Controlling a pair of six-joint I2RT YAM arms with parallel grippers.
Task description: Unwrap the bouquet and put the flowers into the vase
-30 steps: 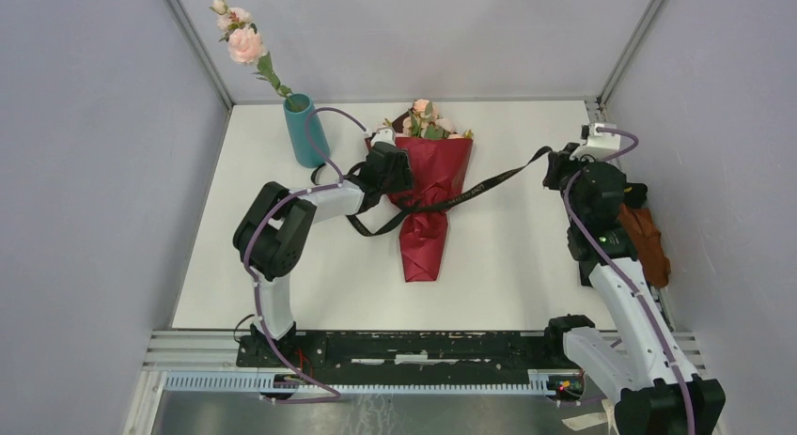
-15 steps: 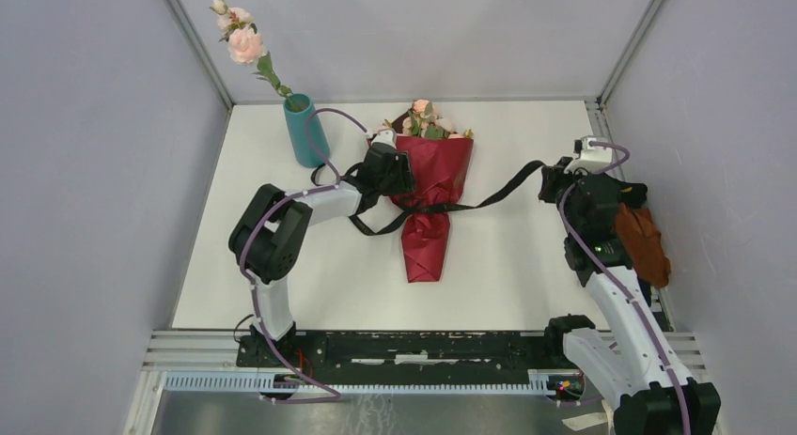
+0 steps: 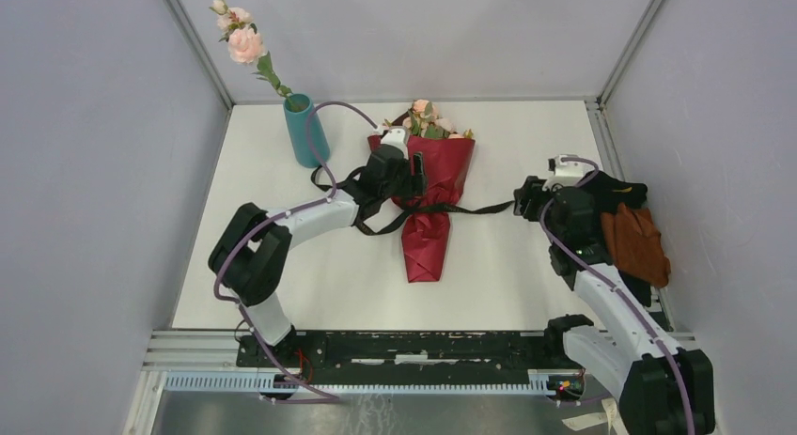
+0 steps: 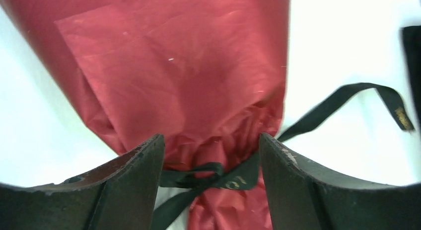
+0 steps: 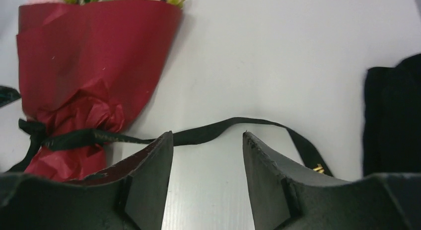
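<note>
Top external view: bouquet [image 3: 430, 205] lay flat at mid-desk [image 3: 507, 275], a maroon paper cone w/ its narrow tip toward the near desk edge and pink flowers [image 3: 428, 120] poking out the far end. Black ribbon [image 3: 475, 209] ran round the bouquet's pinched neck. One loose tail ran out on the bouquet's right side toward the right arm [image 3: 601, 285]; other loops lay slack on the bouquet's left side. Teal vase [image 3: 305, 132] stood upright to the far left of the bouquet, apart from it, w/ one pink rose stem [image 3: 246, 45] in it, leaning left. Black-and-orange cloth pile [image 3: 634, 238] sat well right of the bouquet at the desk edge, just beyond the right arm.

Left wrist view: left claw [image 4: 211, 145] was spread, its two fingers either side of the bouquet's tied neck. Whether they touched the paper couldn't be told. Ribbon band showed btwn them.

Right wrist view: right claw [image 5: 208, 135] was likewise spread, pinching nothing, to the bouquet's right. Ribbon tail lay on the desk just past its fingertips, w/ gold lettering near the end.
</note>
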